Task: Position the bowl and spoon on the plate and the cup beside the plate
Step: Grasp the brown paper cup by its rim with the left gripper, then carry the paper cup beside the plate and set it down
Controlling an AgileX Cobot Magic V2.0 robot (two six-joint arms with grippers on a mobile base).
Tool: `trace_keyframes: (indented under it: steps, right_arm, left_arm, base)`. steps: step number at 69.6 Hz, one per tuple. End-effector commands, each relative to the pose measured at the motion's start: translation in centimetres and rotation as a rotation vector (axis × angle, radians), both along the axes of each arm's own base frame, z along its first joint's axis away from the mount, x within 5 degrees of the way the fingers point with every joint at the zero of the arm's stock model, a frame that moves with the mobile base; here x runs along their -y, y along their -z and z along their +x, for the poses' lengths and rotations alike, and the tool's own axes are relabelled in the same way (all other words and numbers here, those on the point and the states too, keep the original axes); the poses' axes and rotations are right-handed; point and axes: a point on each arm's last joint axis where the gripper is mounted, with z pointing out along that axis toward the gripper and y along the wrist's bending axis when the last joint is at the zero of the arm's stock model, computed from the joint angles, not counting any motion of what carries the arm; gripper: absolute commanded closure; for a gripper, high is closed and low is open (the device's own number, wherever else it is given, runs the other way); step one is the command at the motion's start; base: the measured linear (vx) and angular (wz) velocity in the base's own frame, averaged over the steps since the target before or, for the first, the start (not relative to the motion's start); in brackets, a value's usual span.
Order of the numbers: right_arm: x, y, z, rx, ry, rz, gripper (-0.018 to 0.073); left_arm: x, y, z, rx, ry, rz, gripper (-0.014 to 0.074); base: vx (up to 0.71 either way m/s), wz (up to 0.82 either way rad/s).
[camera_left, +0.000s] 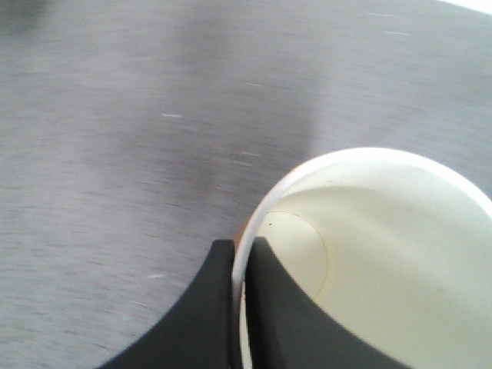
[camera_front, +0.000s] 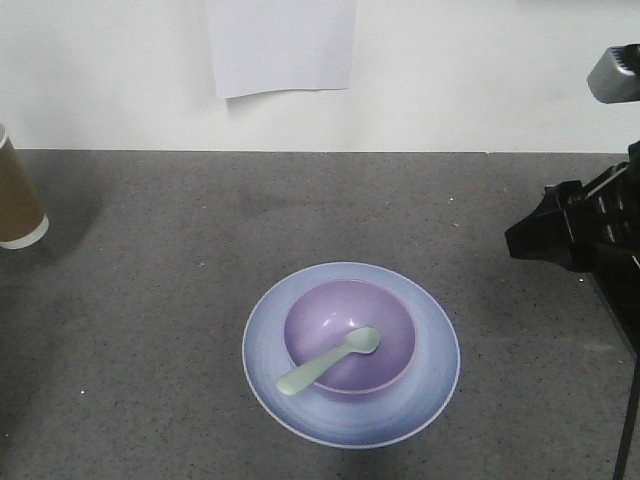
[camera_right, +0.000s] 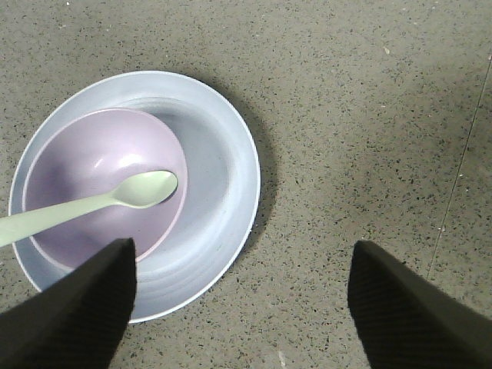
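Your left gripper [camera_left: 240, 307] is clamped on the white rim of the tall brown paper cup [camera_front: 17, 195] at the grey table's [camera_front: 150, 350] far left. Your right gripper [camera_right: 242, 296] hangs spread beside the round pale blue plate [camera_front: 430, 380], which carries the lavender plastic bowl [camera_front: 390, 340] and mint-green spoon [camera_front: 330, 362].

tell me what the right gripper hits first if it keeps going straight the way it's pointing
Probably bare table: the open right gripper points down just beside the plate, whose rim sits near the left finger. Depth is unclear.
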Motion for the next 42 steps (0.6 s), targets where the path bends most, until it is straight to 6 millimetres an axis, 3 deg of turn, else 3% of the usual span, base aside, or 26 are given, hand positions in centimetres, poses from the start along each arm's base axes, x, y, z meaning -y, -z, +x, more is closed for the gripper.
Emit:
trace_keyframes:
  steps: [1,13,20,31,42]
  right_arm:
    - [0.1,-1.5,-0.2,0.091,0.015,0.030,0.0003]
    - [0.1,-1.6,-0.1,0.095,0.020,0.040,0.0003]
    - [0.0,-1.6,-0.1,0.095,0.019,0.043,0.0003]
    - [0.0,-1.6,-0.1,0.094,0.019,0.046,0.0003]
    - [0.0,-1.6,-0.1,0.094,0.019,0.046,0.0003]
  left_arm:
    - [1.8,-4.2,-2.1,0.135,0.080,-0.044,0.0604]
    - [5.4,-6.4,-4.1,0.168,0.197,-0.036,0.0604]
    - [7.8,-6.6,-5.1,0.175,0.269,-0.037,0.0604]
    - [10.9,-4.5,-5.9,0.132,0.358,-0.057,0.0604]
    - [13.7,-1.1,-6.1,0.073,0.427,-0.078,0.0604]
  base:
    - [0.00,0.00]
    - [0.00,0.00]
    - [0.00,0.00]
    - [0.00,0.00]
    - [0.00,0.00]
